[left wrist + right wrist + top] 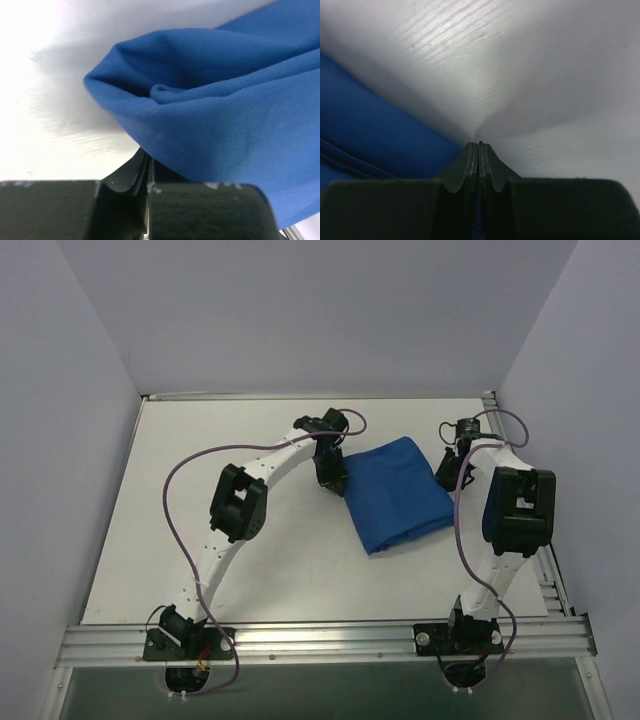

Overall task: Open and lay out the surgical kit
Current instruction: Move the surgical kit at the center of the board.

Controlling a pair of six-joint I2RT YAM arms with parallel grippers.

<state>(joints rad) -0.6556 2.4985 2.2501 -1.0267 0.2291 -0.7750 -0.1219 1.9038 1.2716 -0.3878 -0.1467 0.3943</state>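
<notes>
The surgical kit shows as a folded royal-blue cloth bundle lying on the white table, right of centre. My left gripper is at the bundle's left edge. In the left wrist view its jaws are shut, and a raised fold of the blue cloth drapes over the tips and casts a shadow on the table. My right gripper is at the bundle's right edge. Its jaws are pressed together with a thin blue strip between them, and the cloth lies to their left. What the bundle holds is hidden.
The white table is walled in at the left, back and right. An aluminium rail carrying both arm bases runs along the near edge. Another rail borders the right side, close to the right arm.
</notes>
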